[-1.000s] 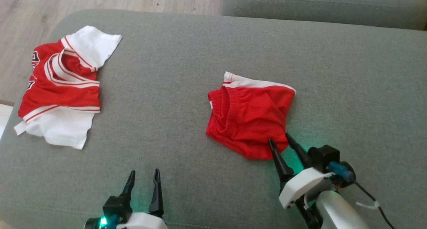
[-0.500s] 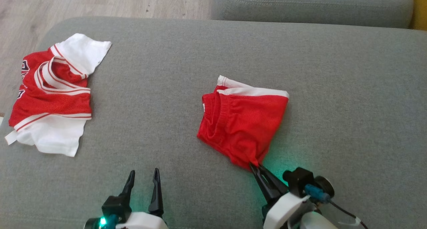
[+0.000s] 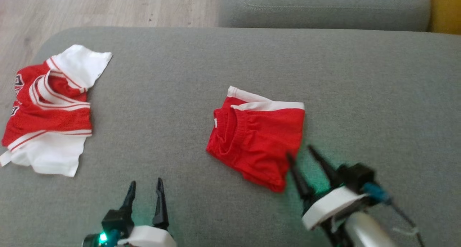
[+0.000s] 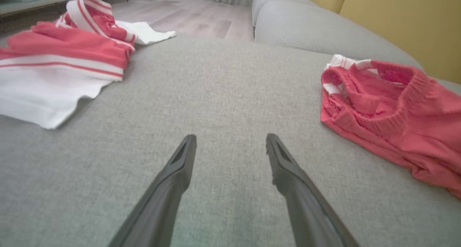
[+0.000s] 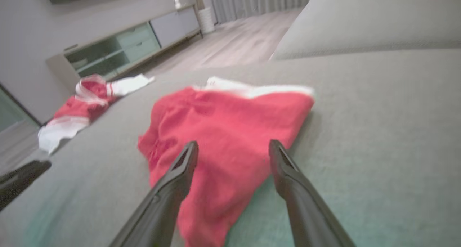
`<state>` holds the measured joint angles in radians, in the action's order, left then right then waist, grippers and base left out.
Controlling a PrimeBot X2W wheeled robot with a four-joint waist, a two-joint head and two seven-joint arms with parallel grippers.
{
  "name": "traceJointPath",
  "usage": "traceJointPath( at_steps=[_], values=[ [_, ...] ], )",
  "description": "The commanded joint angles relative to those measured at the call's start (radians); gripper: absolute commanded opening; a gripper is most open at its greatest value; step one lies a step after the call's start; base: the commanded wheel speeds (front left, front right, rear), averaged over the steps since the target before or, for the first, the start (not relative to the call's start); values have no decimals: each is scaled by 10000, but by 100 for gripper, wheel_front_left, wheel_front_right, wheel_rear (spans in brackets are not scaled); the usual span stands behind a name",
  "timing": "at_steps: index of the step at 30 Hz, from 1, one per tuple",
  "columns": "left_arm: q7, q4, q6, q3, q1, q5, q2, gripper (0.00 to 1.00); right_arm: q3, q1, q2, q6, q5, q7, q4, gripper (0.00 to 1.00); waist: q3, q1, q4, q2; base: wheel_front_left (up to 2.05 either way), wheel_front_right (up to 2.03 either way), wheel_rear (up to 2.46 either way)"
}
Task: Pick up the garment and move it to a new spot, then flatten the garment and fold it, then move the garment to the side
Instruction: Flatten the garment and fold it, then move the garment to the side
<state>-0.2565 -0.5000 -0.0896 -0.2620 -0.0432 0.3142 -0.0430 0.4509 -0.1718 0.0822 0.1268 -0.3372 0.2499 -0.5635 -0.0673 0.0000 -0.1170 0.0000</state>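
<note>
We see red shorts (image 3: 257,139) mid-cushion on the grey sofa seat (image 3: 216,59), long axis slanting toward its front edge. Our right gripper (image 3: 299,151), jaws apart and empty, sits just beside their right edge; our left gripper (image 3: 146,181), equally spread, lies farther off.

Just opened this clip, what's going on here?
A two-armed robot is working on a red garment lying on a grey sofa cushion. Its right claw stands open over the garment's near corner, gripping nothing. The left claw hangs open over bare cushion. A red-and-white garment lies off to the left.
</note>
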Motion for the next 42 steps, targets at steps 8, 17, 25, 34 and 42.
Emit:
traceJointPath(
  at_steps=[8, 17, 25, 34, 42],
  values=[
    [-53, 642, 55, 974, -340, -1040, -72, 100, -3337, 606, -195, 39, 697, 116, 2089, 100, 389, 0, 551, 0, 0, 0, 0],
    [-53, 789, 147, 815, -65, -1610, -72, 100, -4070, 1111, -314, 39, 717, 117, 1637, 100, 503, 0, 724, 0, 0, 0, 0],
    [-53, 822, 152, 484, -191, -1582, -72, 100, -3566, 756, -318, 39, 710, 118, 1357, 100, 343, 0, 505, 0, 0, 0, 0],
    [-53, 767, 202, -64, -548, -1280, -72, 100, -1869, -1059, -318, 39, -325, 115, -373, 100, -441, 0, -343, 0, 0, 0, 0],
    [-53, 650, 164, -427, -803, -1133, -72, 100, -989, -2173, -319, 39, -1511, 44, -2671, 82, -929, 0, -1119, 0, 0, 0, 0]
  ],
)
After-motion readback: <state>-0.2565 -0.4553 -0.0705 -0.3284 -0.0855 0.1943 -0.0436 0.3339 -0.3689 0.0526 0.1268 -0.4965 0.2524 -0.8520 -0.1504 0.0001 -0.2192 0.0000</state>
